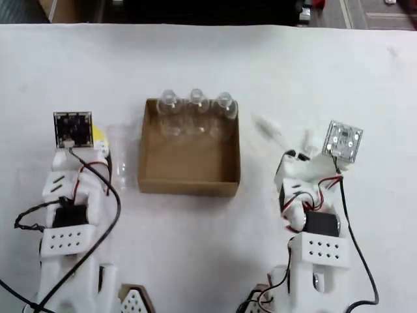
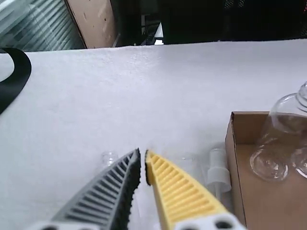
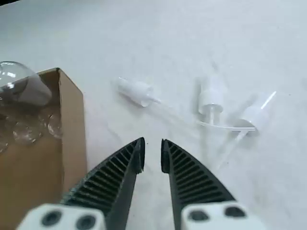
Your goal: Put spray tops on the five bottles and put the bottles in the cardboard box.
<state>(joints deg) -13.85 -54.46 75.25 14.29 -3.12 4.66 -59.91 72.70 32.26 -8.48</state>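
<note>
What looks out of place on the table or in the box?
Three bottles stand upright against the far wall of the box. Four spray tops lie loose on their sides on the table beside the box, not on any bottle. Nothing looks spilled or broken.

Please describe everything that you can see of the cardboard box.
The cardboard box is brown, roughly square, shallow and open at the top, with low walls and a partly bare floor. It sits flat near the middle of the white table. Three clear bottles stand in a row inside it, against its far wall.
</note>
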